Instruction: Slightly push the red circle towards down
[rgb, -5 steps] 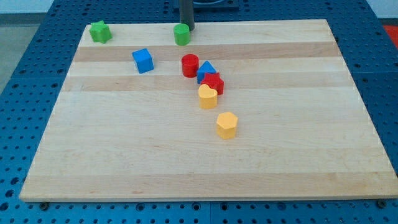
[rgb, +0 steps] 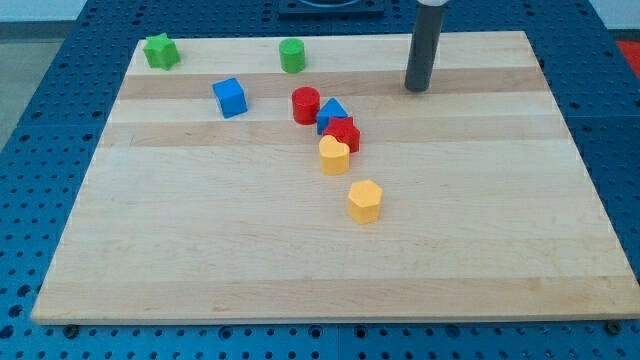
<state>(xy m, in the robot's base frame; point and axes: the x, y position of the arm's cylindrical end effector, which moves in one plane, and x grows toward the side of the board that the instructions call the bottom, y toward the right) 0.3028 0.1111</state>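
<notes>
The red circle (rgb: 306, 104) is a short red cylinder standing on the wooden board (rgb: 200, 230), just above the view's centre. A blue triangle (rgb: 332, 111) touches its right side. My tip (rgb: 417, 88) rests on the board well to the right of the red circle and slightly higher in the view, apart from every block. The dark rod rises from it out of the view's top.
A second red block (rgb: 344, 134) and a yellow heart-like block (rgb: 334, 155) sit below the blue triangle. A yellow hexagon (rgb: 365, 200) lies lower. A blue cube (rgb: 230, 97), a green cylinder (rgb: 292, 55) and a green star (rgb: 160, 50) lie to the upper left.
My tip has moved from beside the green cylinder at the view's top to the right and slightly down. No block has moved.
</notes>
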